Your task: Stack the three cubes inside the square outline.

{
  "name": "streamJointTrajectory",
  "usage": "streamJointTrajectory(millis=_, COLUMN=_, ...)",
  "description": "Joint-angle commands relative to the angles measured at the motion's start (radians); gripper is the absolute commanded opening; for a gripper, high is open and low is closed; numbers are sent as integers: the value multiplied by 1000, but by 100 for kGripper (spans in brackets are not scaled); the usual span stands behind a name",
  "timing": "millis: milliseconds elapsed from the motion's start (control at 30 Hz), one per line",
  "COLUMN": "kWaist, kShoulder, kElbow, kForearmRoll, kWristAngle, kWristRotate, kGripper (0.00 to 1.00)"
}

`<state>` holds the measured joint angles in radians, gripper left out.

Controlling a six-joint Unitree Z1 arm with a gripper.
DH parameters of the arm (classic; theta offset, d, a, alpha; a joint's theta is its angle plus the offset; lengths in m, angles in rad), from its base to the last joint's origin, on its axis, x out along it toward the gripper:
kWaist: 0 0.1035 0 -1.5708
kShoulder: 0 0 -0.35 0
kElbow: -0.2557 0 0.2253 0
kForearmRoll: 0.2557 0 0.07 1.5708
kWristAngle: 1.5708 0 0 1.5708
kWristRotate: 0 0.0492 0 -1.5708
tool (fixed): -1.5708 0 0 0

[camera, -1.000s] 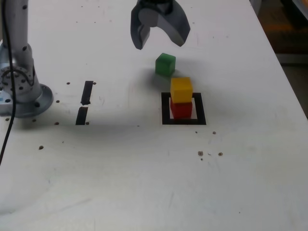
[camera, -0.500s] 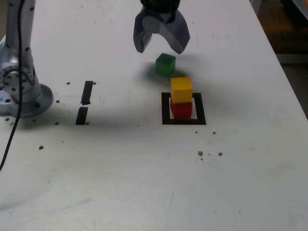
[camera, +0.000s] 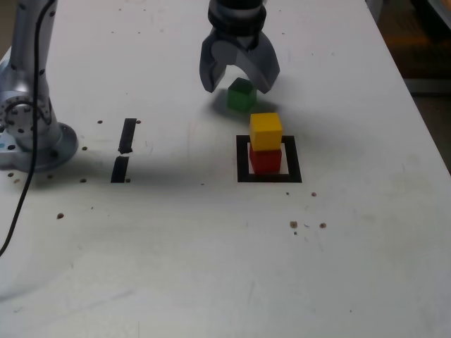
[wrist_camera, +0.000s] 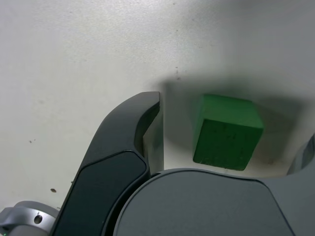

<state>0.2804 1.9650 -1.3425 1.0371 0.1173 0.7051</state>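
Green cube (camera: 241, 94) sits on the white table (camera: 211, 246), outside and just beyond the far edge of the square outline (camera: 268, 160), slightly toward the exterior view's left. Yellow cube (camera: 266, 131) is stacked on red cube (camera: 266, 160), which stands inside the outline. Gripper (camera: 239, 82) hangs over the green cube with jaws spread, one either side, not touching it. Wrist view: green cube (wrist_camera: 227, 132) lies in the gap beside a dark finger (wrist_camera: 133, 132), clear space between them. Arm base (camera: 32, 123) at far left; two black tape strips (camera: 124, 149) between base and outline.
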Motion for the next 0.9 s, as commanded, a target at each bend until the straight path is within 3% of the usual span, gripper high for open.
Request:
streamJointTrajectory(millis=0, kWaist=2, kShoulder=7, kElbow=6, kForearmRoll=-9, kWristAngle=0, kWristRotate=1, kGripper=98)
streamJointTrajectory(millis=633, kWaist=-2, kShoulder=23, kElbow=21, kForearmRoll=-40, kWristAngle=-1, kWristRotate=3, kGripper=89)
streamJointTrajectory(millis=867, kWaist=-18, kShoulder=34, kElbow=30, kForearmRoll=-58, kWristAngle=-21, kWristRotate=2, kGripper=85)
